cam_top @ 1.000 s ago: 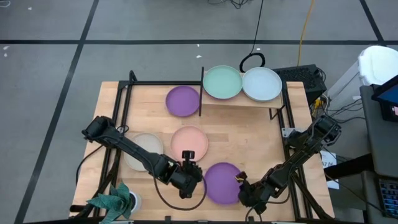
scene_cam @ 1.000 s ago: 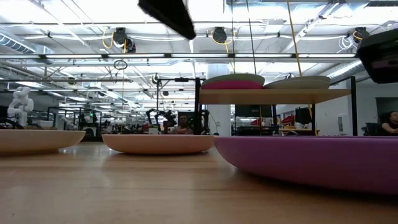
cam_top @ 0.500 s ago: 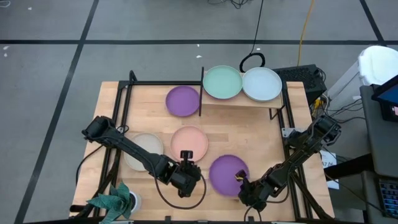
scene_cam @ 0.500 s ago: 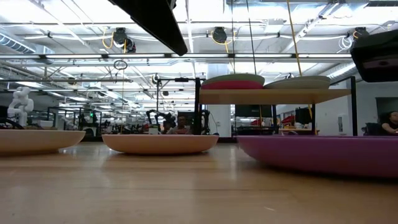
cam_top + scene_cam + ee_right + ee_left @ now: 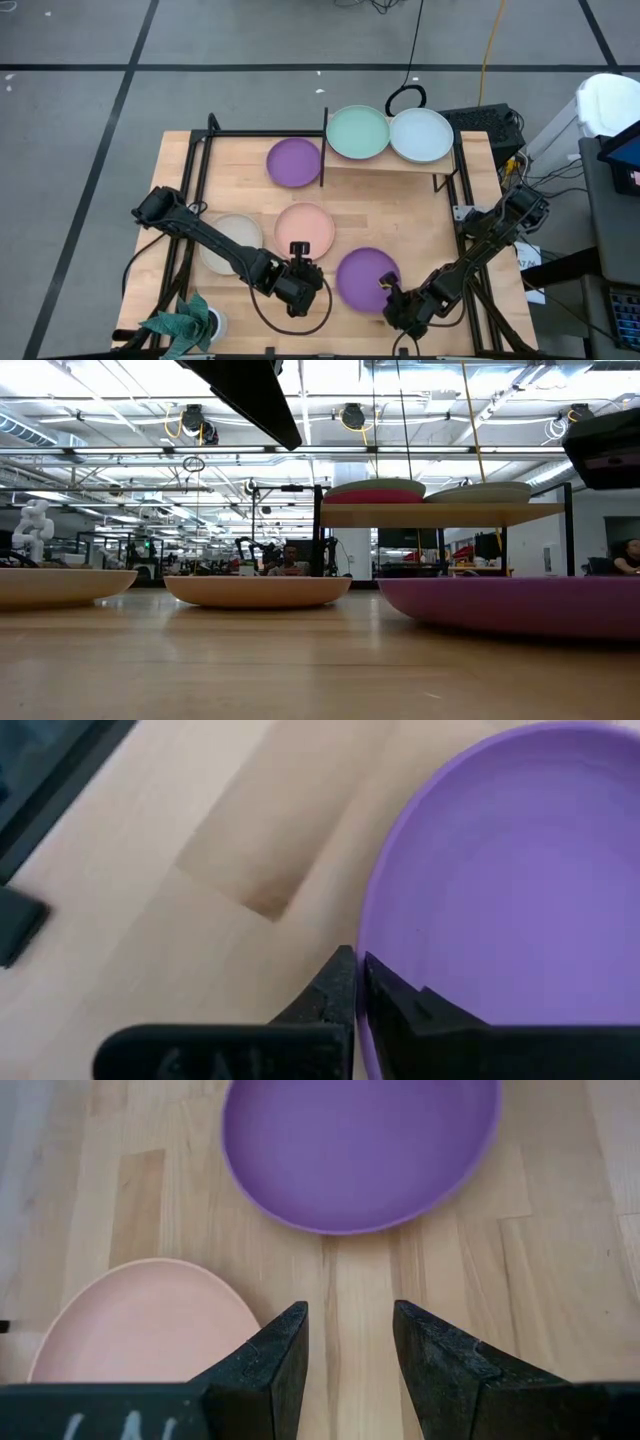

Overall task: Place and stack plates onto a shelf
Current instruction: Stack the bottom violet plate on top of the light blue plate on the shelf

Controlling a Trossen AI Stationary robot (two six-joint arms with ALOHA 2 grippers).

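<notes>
My right gripper (image 5: 386,288) (image 5: 357,970) is shut on a purple plate (image 5: 365,277) (image 5: 500,870) near the table's near edge. My left gripper (image 5: 318,283) (image 5: 350,1335) hangs open just left of that plate (image 5: 360,1150), beside the peach plate (image 5: 305,227) (image 5: 150,1320), touching nothing. A beige plate (image 5: 230,243) and a second purple plate (image 5: 294,162) lie flat on the table. The shelf (image 5: 390,165) (image 5: 440,515) carries a mint plate (image 5: 358,132), stacked on a magenta one (image 5: 375,497), and a pale grey-blue plate (image 5: 421,135). My right gripper pinches the purple plate's rim (image 5: 372,945) at its near-right side, one finger inside the rim and one outside. The fingers come from the table's near right, slanting down. In the low view the plate (image 5: 510,605) sits level, its underside on the tabletop or just above.
The shelf's black upright (image 5: 325,145) stands between the far purple plate and the shelf. A teal bundle (image 5: 180,322) sits at the near-left corner. Bare wood (image 5: 420,220) lies between the held plate and the shelf. Black frame bars (image 5: 195,190) run along the table's sides.
The held purple plate has slid along the table away from the near edge and a little rightward, staying level, with my right gripper moving along on its rim. Nearly all of that shift came in the first half second.
</notes>
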